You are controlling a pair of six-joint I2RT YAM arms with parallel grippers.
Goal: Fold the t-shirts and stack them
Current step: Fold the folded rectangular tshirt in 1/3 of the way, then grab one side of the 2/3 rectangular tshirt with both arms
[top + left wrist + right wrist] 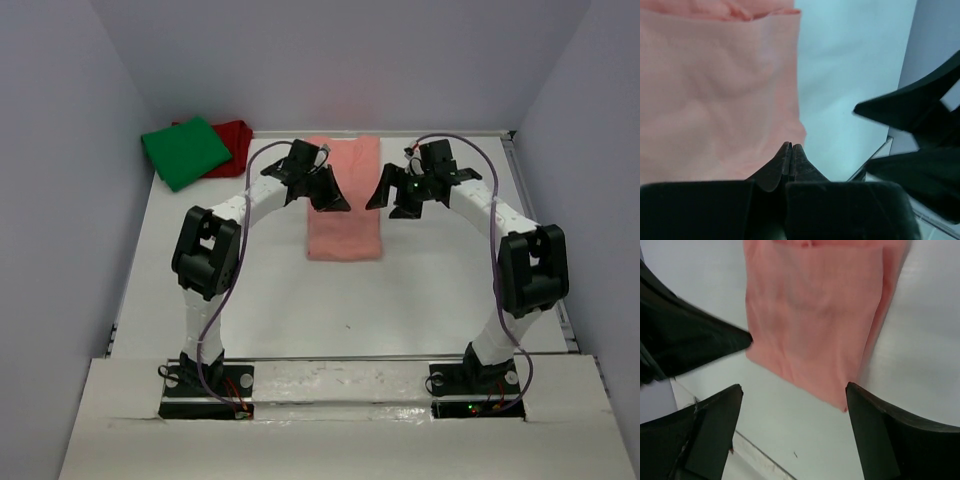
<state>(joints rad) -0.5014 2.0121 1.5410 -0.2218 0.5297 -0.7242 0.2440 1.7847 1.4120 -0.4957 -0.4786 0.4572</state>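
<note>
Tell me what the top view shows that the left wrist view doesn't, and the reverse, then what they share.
Top only: the green tee overlapping the dark red tee at the table's far left corner. Left wrist only: a close look at the left gripper, its fingers pressed together and shut, by a corner of the pink tee. Both: the pink tee lying on the white table, and the left gripper.

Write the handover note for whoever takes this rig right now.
Left gripper: fingers shut, empty, above the middle of the salmon-pink cotton t-shirt.
Right gripper: open, empty, off its right edge.
Pink shirt lies flat, folded into a long strip. Bright green folded t-shirt partly covers the dark red t-shirt, far left.
Done: lengthwise fold. Left: fold the pink shorter, stack it on those.
</note>
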